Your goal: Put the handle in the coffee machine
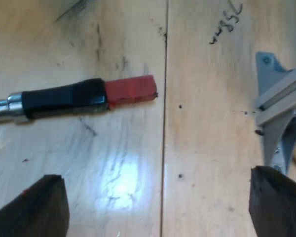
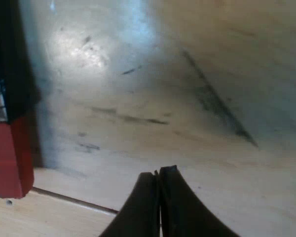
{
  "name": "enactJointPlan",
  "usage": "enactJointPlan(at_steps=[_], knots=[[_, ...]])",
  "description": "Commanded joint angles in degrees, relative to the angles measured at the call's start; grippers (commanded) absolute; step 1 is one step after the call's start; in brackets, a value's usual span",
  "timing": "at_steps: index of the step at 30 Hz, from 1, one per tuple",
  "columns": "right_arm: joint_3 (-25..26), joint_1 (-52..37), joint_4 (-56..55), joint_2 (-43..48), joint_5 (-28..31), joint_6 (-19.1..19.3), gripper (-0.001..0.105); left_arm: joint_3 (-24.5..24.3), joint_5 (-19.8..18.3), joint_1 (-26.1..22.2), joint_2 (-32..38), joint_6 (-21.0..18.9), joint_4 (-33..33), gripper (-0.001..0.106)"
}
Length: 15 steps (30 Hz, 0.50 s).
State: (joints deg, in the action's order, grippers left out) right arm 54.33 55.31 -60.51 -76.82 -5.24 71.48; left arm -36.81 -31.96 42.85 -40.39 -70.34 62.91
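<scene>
The holder's handle (image 1: 69, 98) lies flat on a wooden table (image 1: 212, 148), its black grip ending in a red end (image 1: 130, 90), with a bit of metal shaft at the other end. My left gripper (image 1: 158, 207) hovers above the table, open wide, its fingers (image 1: 39, 207) short of the handle and not touching it. My right gripper (image 2: 159, 173) is shut with nothing in it, low over the table, a short way from the red end (image 2: 7, 155). A grey metal bracket stands beyond the red end, across a seam in the boards.
A dark seam (image 1: 164, 123) runs between two table boards just past the red end. The wood bears scratches and some pen scribble (image 1: 227, 19). Light glares off the board (image 2: 84, 49) near the handle.
</scene>
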Motion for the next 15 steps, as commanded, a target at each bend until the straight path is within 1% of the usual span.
enactJointPlan(at_steps=[1, 3, 6, 9, 11, 14, 15], knots=[[0.26, 2.15, 1.84, -2.64, -0.51, -2.23, 0.0, -0.35, 1.34, 0.28, 0.05, -0.05, -0.09, 0.076], [0.26, 3.42, 3.2, -4.57, 0.25, -3.8, 0.0, -0.35, 1.34, 0.28, 0.05, -0.05, -0.09, 0.076], [0.26, 4.83, 5.31, -7.42, 0.26, -4.72, 0.0, -0.35, 1.34, 0.28, 0.05, -0.05, -0.09, 0.076], [0.26, 5.64, 8.21, -10.0, 0.18, -7.55, 0.0, -0.35, 1.34, 0.28, 0.05, -0.05, 0.36, 0.076], [0.26, 5.92, 10.09, -11.01, -0.25, -7.7, 0.0, -0.35, 1.45, -0.08, 0.05, -0.05, 0.96, 0.076], [0.26, 6.72, 13.24, -12.65, -0.63, -8.86, 0.0, -0.35, 1.45, -1.78, 0.05, -0.05, 1.94, 0.076], [0.26, 7.1, 14.72, -13.16, -1.18, -8.84, 0.0, -0.35, 1.45, -3.83, 0.05, -0.05, 2.58, 0.076]])
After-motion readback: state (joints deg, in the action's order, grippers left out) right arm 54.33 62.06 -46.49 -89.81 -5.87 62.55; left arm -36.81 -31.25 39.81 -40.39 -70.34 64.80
